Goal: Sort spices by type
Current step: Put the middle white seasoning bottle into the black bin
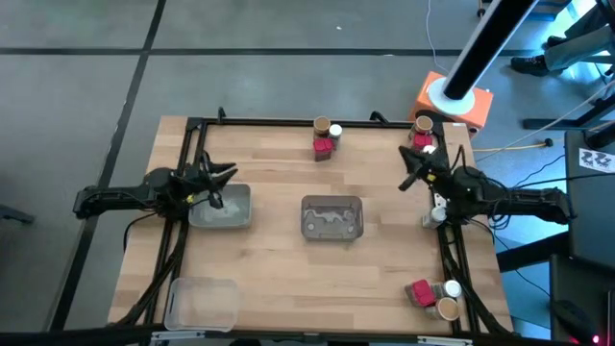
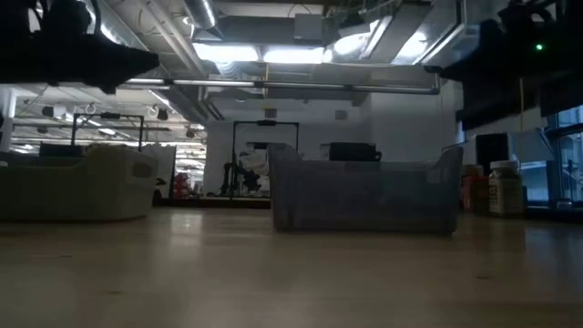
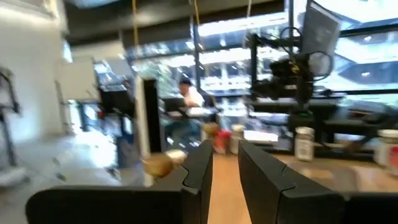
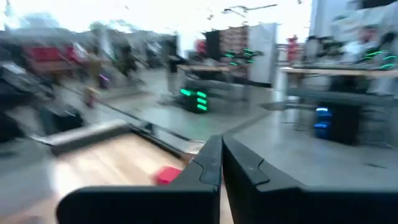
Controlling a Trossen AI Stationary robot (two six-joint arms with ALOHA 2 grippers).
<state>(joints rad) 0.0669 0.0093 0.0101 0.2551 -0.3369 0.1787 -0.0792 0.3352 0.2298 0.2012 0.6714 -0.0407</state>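
Jaws: both arms are hovering empty; left gripper (image 1: 227,173) is showing a small gap, right gripper (image 1: 411,170) is squeezing tight.
Spices: sitting in three mixed groups, near corner (image 1: 434,296), far edge (image 1: 326,136), far corner (image 1: 423,132), plus a lone jar at the right edge.
Trays: middle tray (image 1: 332,217) is waiting empty for sorting.

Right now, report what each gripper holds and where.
Nothing is held. The left gripper has an empty narrow gap between its fingers; the right gripper is shut on nothing.

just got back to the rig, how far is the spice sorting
Nothing looks sorted yet. The spices sit in three mixed clusters: far edge, far right corner, near right corner, plus a lone jar at the right edge. All three clear trays look empty. Nothing is in hand: left end effector holds a narrow gap, right end effector is shut, both empty. All the sorting remains.
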